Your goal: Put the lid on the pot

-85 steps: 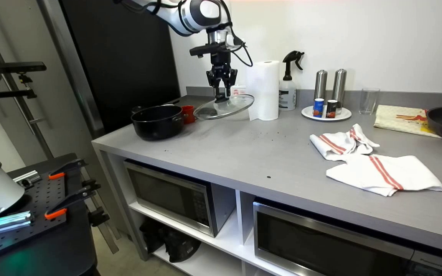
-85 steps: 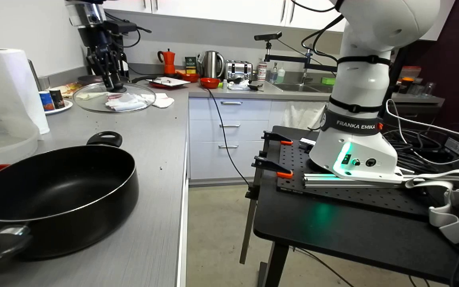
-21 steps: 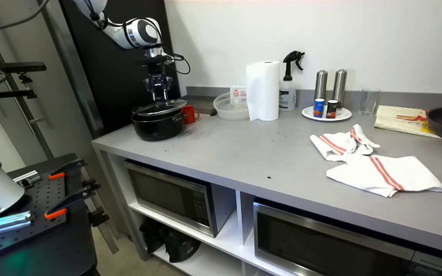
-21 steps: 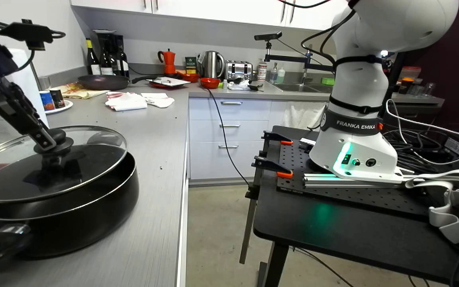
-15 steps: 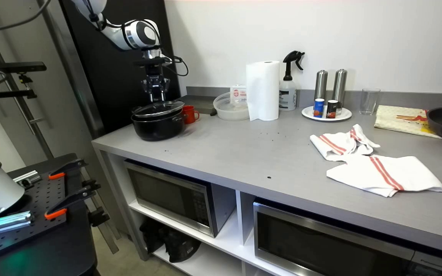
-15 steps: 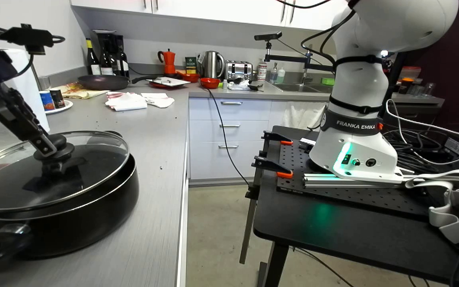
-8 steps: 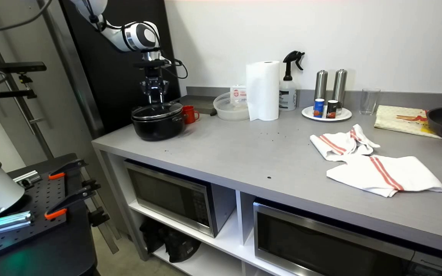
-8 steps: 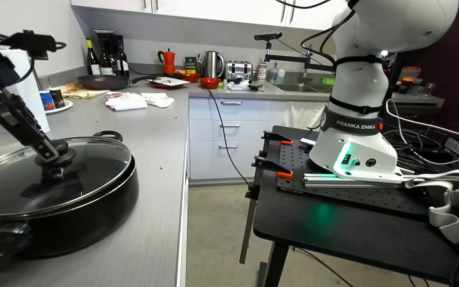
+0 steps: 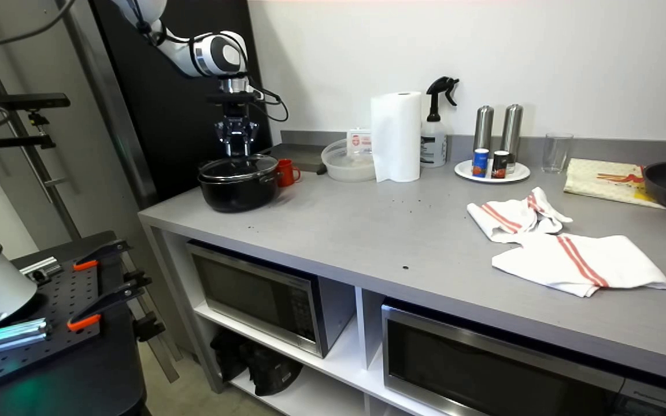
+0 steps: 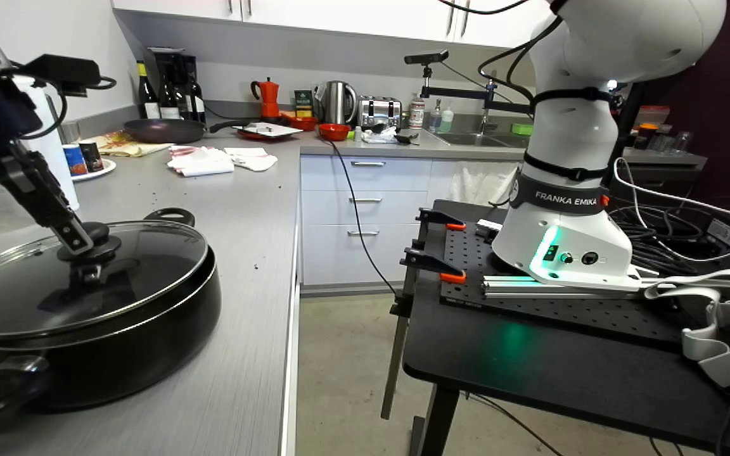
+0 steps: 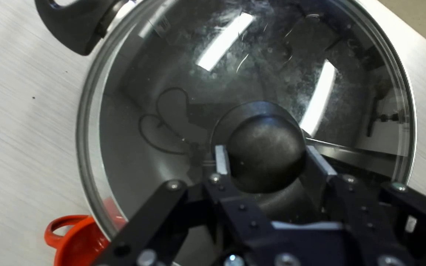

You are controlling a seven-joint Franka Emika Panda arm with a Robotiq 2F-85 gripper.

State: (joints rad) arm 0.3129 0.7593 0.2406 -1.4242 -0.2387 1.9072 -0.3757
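We judge the lid (image 11: 205,92), being glass, stiff, smooth and breakable, best held by the knob (image 11: 266,147) our hand (image 11: 271,159) clasps from both sides.

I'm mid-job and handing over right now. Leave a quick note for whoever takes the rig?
Gripper: shut on the knob of the lid.
Lid: over the pot; its rim does not look flush with the pot's in an exterior view.
Pot: on the counter, red mug beside it.
Done: lid brought over the pot.
Left: probably settle it level, then release and back away.
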